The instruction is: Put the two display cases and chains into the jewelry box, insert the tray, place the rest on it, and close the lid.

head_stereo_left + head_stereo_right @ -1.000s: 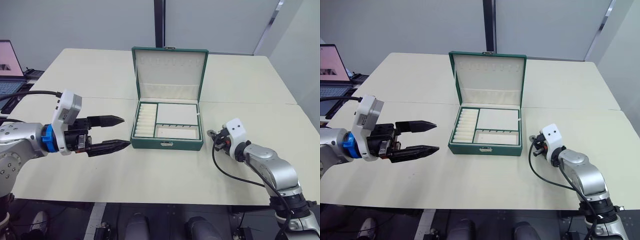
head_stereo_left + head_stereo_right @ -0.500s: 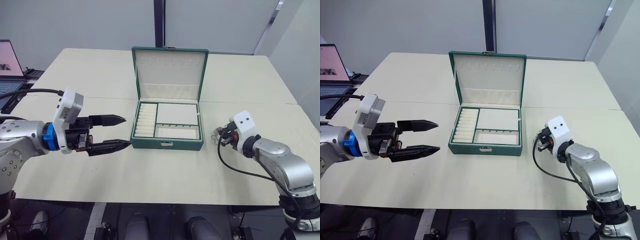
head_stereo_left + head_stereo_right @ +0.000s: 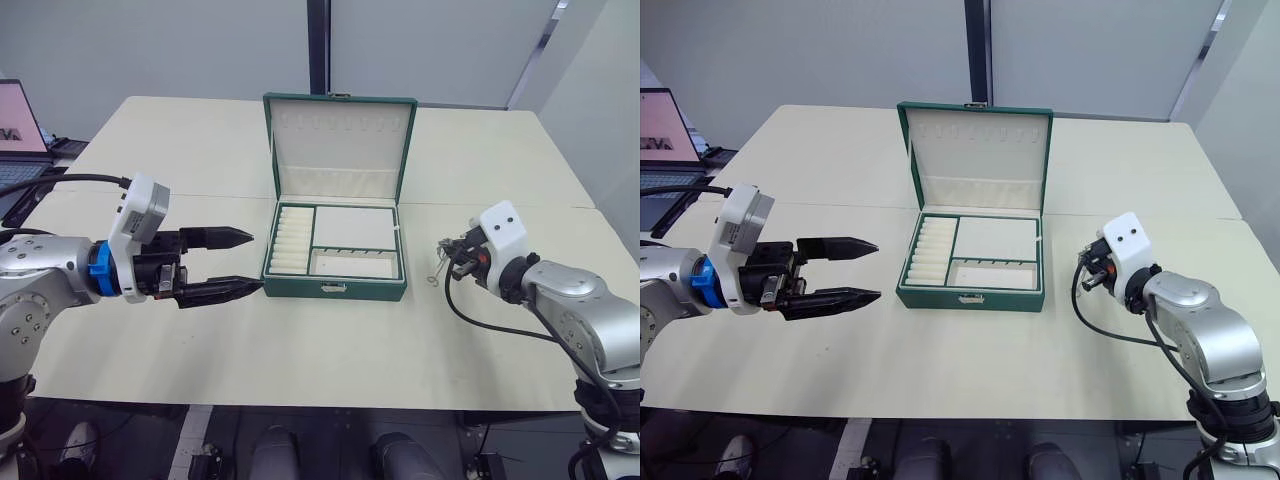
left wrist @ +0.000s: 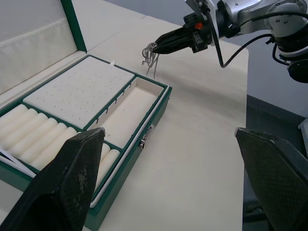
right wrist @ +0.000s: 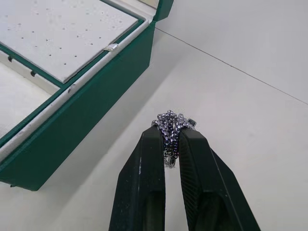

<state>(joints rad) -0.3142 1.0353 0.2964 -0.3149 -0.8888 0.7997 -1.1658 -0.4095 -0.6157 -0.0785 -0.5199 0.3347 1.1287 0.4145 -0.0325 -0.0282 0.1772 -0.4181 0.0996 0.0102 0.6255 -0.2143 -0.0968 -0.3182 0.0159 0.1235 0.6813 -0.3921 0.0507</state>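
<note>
One chain bunch (image 5: 172, 126) clamped in right gripper (image 5: 171, 144) jaws, left gripper (image 3: 238, 262) jaws apart, empty.

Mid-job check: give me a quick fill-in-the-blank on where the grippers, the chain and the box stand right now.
1. The right gripper is shut on a bunch of silver ____.
2. The left gripper hovers with its fingers ____ and nothing between them.
3. The lid of the jewelry box stands ____.
4. The tray already sits ____ the jewelry box.

Missing words: chain; open; open; inside
</note>
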